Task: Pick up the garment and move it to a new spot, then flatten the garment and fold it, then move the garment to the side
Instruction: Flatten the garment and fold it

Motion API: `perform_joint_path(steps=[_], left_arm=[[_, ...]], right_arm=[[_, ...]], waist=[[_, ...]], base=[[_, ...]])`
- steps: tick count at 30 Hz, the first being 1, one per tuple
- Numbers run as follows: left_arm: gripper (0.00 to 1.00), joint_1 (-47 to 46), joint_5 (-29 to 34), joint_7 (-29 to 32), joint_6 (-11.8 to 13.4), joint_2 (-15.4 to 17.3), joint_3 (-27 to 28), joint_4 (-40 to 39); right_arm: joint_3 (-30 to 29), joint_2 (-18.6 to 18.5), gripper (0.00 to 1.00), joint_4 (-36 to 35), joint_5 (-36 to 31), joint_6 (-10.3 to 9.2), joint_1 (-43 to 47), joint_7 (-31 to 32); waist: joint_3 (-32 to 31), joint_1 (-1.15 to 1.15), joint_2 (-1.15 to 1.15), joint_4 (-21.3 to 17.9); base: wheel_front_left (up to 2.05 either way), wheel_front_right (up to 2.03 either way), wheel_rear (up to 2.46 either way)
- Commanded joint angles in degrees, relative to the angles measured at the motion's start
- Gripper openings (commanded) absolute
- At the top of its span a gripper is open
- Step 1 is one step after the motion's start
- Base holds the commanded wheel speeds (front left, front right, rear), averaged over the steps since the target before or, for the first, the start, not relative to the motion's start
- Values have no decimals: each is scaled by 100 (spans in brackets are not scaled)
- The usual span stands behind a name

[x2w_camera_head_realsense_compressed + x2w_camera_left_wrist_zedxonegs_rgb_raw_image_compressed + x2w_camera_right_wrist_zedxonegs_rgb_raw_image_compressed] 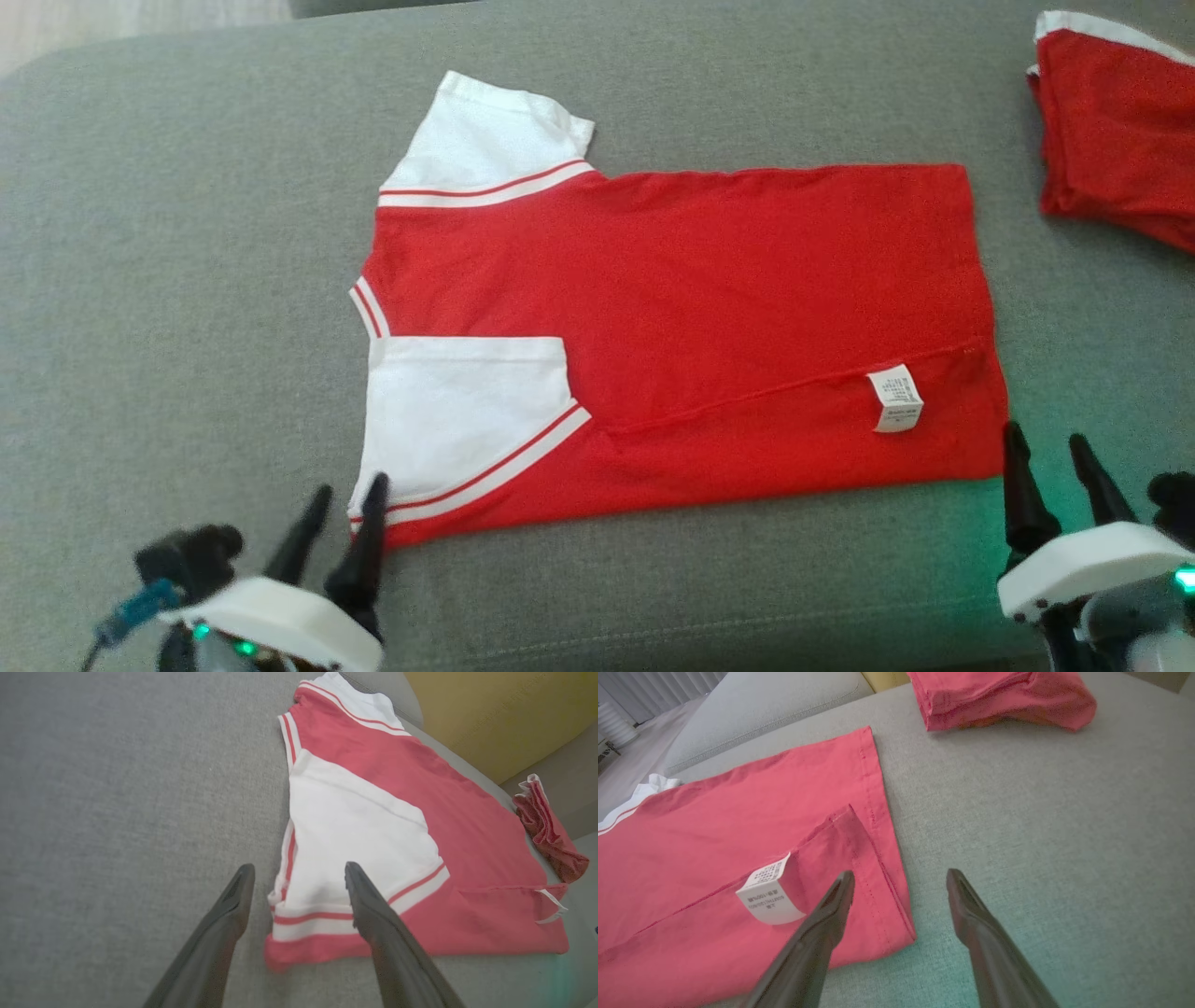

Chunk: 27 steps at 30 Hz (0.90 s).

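Grey upholstered cushion (187,280) is covered by a half-folded red-and-white cotton shirt (700,280); left tool (350,485) and right tool (1046,435) are spread wide, empty. Upper edge probably must be grasped next.

The head view looks steeply down from above on the grey sofa (187,280), far enough off to take in the whole shirt (700,280) lengthwise. The left end effector (350,485) shows at its lower left and the right end effector (1046,434) at its lower right. The left wrist view sits low and close, facing along the shirt from the sleeve end. The right wrist view, equally low and close, faces over the hem corner with the label (768,896). All three views share the shirt and a second red garment (1116,131) beyond it.
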Motion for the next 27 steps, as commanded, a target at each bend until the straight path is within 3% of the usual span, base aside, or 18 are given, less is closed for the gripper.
perform_joint_path(steps=[1,8,18,27], left_arm=[[100,-287,46,-40,21,130,264,-198],[100,-1504,383,412,-124,714,254,-333],[100,-4548,542,1993,-651,1618,-186,511],[100,-6304,505,3070,-734,1928,-649,1463]], right_arm=[[125,-56,100,-277,-57,37,-64,-70],[477,-56,100,-662,-259,37,-548,-136],[1430,-56,100,-604,-380,37,-1912,-150],[1877,-56,100,-334,-377,37,-2681,-388]], waist=[[29,0,0,-56],[238,0,0,-198],[1293,0,0,-476],[2011,0,0,-782]], base=[[0,0,0],[0,0,0],[0,0,0],[0,0,0]])
